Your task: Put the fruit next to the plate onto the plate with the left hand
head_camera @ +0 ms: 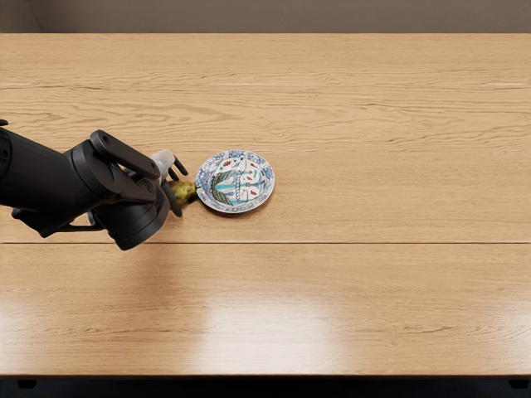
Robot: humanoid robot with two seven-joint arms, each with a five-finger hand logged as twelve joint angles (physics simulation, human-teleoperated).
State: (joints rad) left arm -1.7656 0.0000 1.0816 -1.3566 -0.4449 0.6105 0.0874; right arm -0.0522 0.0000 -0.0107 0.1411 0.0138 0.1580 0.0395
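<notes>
— Where the black left arm [50, 184] reaches in from the picture's left edge, what is the hand at its end doing?

— The left hand [168, 181] is low over the light wooden table [373, 282], just left of the round plate patterned in blue, red and green [236, 181]. Its fingers [163, 159] are apart at the small yellow-green fruit [185, 192], the upper one clear of it, so it is not pinching the fruit between them.

— And where exactly does the fruit lie?

— Beside the plate, at the plate's left rim and a little toward the lower side. It is outside the rim, not on the painted face. Whether it touches the rim or only sits just beside it, I cannot tell, and the same goes for whether it rests on the wood or is raised a little off it.

— How much of the fruit shows?

— Only its right part; the fingers and the bulky wrist cover the rest.

— And the plate itself?

— It lies flat on the table, a bit left of the table's centre, and its patterned face is fully in view.
</notes>
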